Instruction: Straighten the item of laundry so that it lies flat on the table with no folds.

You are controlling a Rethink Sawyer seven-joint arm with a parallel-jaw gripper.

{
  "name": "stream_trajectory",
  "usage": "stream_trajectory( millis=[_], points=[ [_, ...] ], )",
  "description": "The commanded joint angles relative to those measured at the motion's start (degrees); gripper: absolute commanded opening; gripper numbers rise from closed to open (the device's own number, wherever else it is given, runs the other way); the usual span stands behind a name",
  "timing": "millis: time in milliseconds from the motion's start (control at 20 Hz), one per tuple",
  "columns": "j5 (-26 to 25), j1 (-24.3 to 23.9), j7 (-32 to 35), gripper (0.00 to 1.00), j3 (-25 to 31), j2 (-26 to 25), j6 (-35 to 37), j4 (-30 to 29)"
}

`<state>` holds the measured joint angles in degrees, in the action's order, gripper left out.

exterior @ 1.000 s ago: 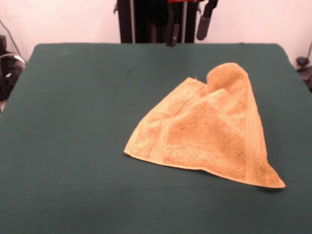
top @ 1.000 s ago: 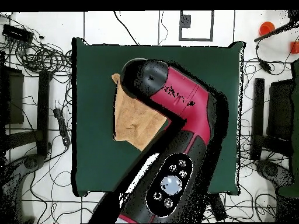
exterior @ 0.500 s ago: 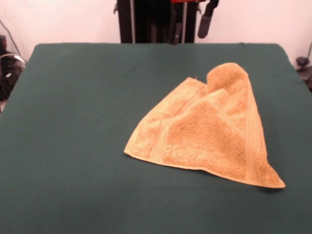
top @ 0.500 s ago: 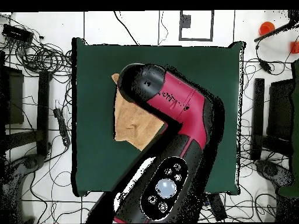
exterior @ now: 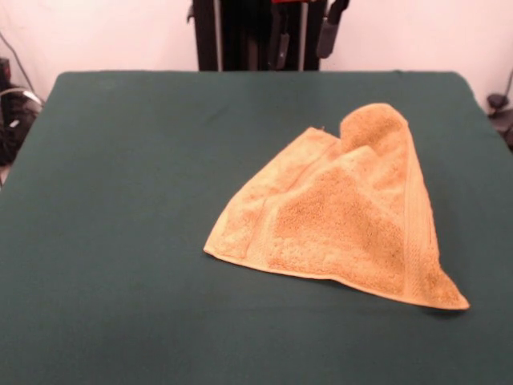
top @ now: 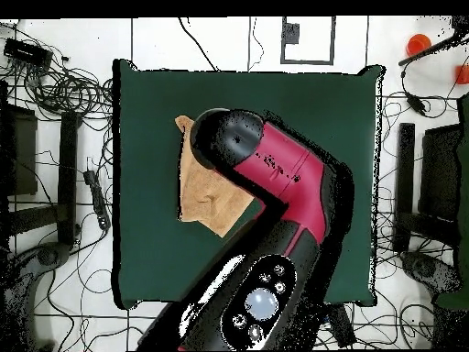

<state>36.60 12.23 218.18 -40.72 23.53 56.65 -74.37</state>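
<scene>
Front view, towel: the item of laundry (exterior: 345, 220) lies folded into a rough triangle, one rounded corner humped up, towards the table's (exterior: 120, 200) right edge.
Front view, gripper (exterior: 303, 40): fingers apart, empty, above the far edge.
Overhead view, arm (top: 275, 179): covers much of the towel (top: 201, 192).

**Towel right of centre on tabletop, gripper up at far edge**

Front view: towel (exterior: 349, 215) lies on the tabletop (exterior: 128, 200), right of centre, middle depth. Its far end humps up; near right corner reaches toward the tabletop's right edge. Left half of tabletop carries nothing else. Gripper (exterior: 303, 40) hangs behind the towel, above the far edge, apart from it. Overhead view: arm (top: 275, 174) overlaps the towel's (top: 206, 197) right side.
</scene>
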Motion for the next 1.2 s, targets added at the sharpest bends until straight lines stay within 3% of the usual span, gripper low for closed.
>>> stream_trajectory(
  millis=[50, 400, 1200],
  points=[
    [4.49, 2.58, 15.91, 1.00, 4.03, -0.47, -4.56, -9.41],
    [7.77, 2.27, 13.06, 1.00, 6.56, 0.44, -10.47, -11.66],
    [10.83, 2.78, 12.93, 1.00, 8.10, 0.70, -12.19, -12.04]
  ],
)
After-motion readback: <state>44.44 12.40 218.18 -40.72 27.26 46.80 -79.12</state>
